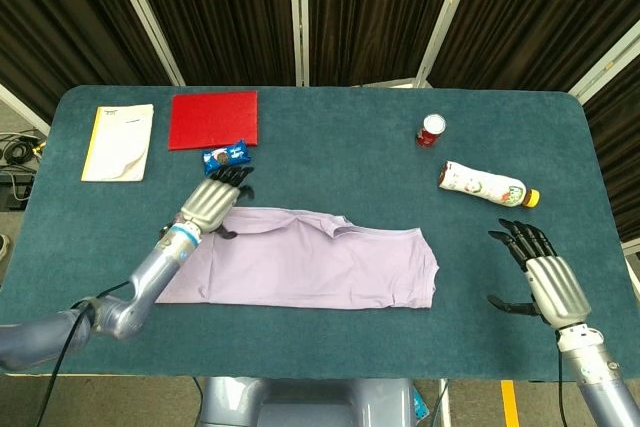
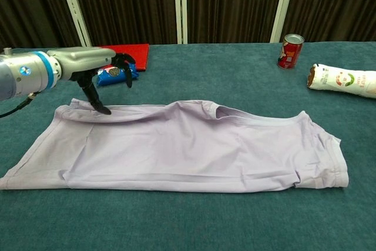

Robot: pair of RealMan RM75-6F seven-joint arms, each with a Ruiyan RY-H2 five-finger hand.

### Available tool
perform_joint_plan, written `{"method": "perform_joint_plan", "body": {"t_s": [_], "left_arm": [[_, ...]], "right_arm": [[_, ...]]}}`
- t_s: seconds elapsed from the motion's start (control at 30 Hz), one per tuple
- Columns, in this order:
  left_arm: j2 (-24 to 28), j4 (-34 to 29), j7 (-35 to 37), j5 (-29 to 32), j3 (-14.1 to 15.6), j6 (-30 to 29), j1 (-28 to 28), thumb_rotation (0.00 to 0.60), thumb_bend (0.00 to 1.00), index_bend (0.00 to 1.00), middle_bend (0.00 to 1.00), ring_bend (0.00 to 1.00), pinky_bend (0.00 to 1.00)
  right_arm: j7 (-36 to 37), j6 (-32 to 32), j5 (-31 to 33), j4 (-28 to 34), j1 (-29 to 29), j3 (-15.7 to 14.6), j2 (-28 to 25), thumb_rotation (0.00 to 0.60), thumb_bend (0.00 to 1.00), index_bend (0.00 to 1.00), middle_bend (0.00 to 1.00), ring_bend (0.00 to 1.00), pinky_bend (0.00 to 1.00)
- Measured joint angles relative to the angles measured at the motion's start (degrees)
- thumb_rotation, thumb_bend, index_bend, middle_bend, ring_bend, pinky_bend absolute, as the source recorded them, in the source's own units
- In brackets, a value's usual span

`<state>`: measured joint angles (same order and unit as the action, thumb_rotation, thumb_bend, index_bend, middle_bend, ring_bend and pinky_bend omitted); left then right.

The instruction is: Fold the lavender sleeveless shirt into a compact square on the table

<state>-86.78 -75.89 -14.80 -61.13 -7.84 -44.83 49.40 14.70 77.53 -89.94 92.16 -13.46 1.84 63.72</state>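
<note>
While the shirt [image 1: 315, 267] lay flat across the near-middle of the bench [image 1: 340, 147], the left robot hand [image 1: 212, 203] hovered over its far-left corner, fingers spread, fingertips just above the cloth, nothing gripped. Well apart at the right, the right robot hand [image 1: 545, 277] was spread and empty.
</note>
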Motion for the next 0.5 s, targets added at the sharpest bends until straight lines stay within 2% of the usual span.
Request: {"method": "perform_joint_plan", "body": {"t_s": [0.1,0.2,0.5], "left_arm": [[-0.2,1.4,1.3,-0.8,1.1,-0.1,-0.9,0.6,0.23,0.38,0.0,0.0,0.0],[-1.2,3.7,2.7,-1.2,1.5,0.0,-1.6,0.6,0.26,0.39,0.0,0.0,0.0],[-5.1,11.6,5.1,-1.8,1.4,0.9,-2.1,0.6,0.26,0.43,0.0,0.0,0.0]], "right_arm": [[-0.1,0.0,-0.2,0.1,0.0,-0.1,0.1,0.6,0.01,0.19,0.06,0.0,0.0],[-0.2,-0.1,-0.2,0.1,0.0,-0.2,0.1,0.6,0.01,0.2,0.06,0.0,0.0],[0.1,-0.3,0.0,-0.2,0.0,-0.1,0.1,0.6,0.01,0.2,0.07,0.0,0.0]]}}
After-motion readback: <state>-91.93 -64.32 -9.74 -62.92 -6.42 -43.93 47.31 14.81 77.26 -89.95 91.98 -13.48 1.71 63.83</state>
